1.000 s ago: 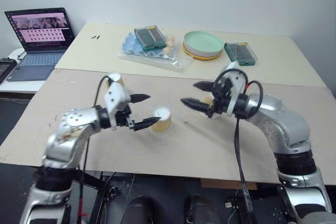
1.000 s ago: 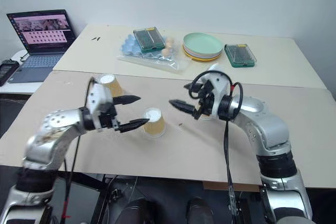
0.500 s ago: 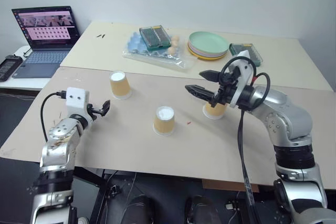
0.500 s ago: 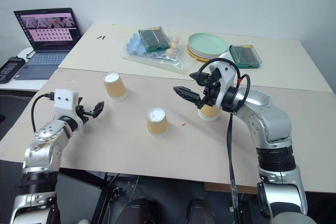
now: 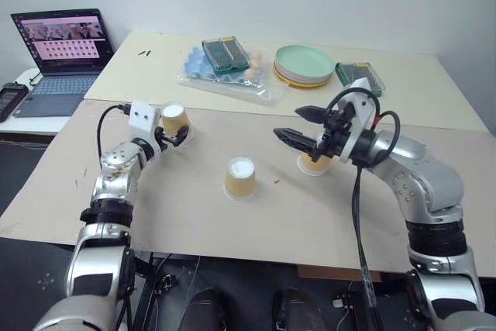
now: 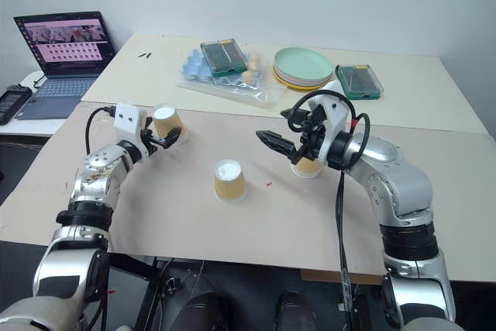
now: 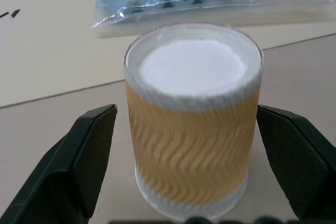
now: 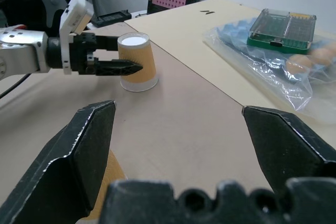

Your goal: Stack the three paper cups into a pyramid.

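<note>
**Three cups stand apart, none stacked**

Three paper cups stand upside down on my worktop (image 5: 155, 215): the left cup (image 5: 174, 121), the middle cup (image 5: 240, 178) and the right cup (image 5: 314, 162), well apart from each other. My left claw (image 6: 167, 137) is open around the left cup, one finger on each side, not touching. My right claw (image 5: 294, 125) hangs open above the right cup. Behind them lie two green boxes (image 5: 225, 54), one stack of plates (image 5: 304, 64), one egg tray (image 5: 225, 75) and one laptop (image 5: 62, 48).

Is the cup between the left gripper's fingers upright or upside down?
Upside down. The cup stands on its wide rim with the closed white base facing up; the left gripper is open around it, fingers clear of its sides.
</note>
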